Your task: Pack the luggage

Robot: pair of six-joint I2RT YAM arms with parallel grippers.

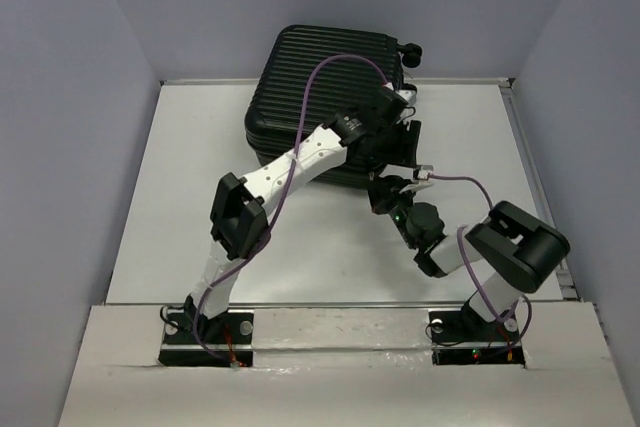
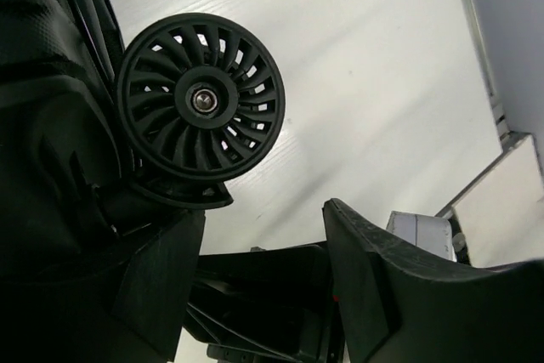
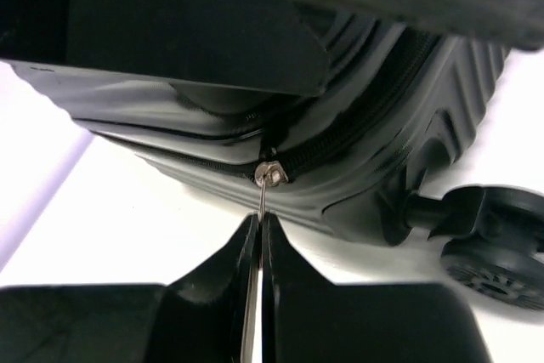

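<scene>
The luggage [image 1: 305,87], a black ribbed hard-shell suitcase, lies flat at the back of the white table with its lid down. My right gripper [image 3: 260,227] is shut on the silver zipper pull [image 3: 264,195], whose slider [image 3: 273,172] sits on the near side seam of the luggage [image 3: 170,116]. In the top view the right gripper [image 1: 386,193] is just in front of the case's near right corner. My left gripper [image 2: 263,244] is open and holds nothing, beside the case's wheel [image 2: 200,99]. In the top view the left gripper [image 1: 403,137] is at that same right corner.
The white table [image 1: 190,207] is boxed in by grey walls, with a raised rim along its right edge [image 1: 530,167]. Another wheel [image 1: 411,50] sticks out at the case's far right corner. A wheel [image 3: 497,252] also shows right of the zipper in the right wrist view.
</scene>
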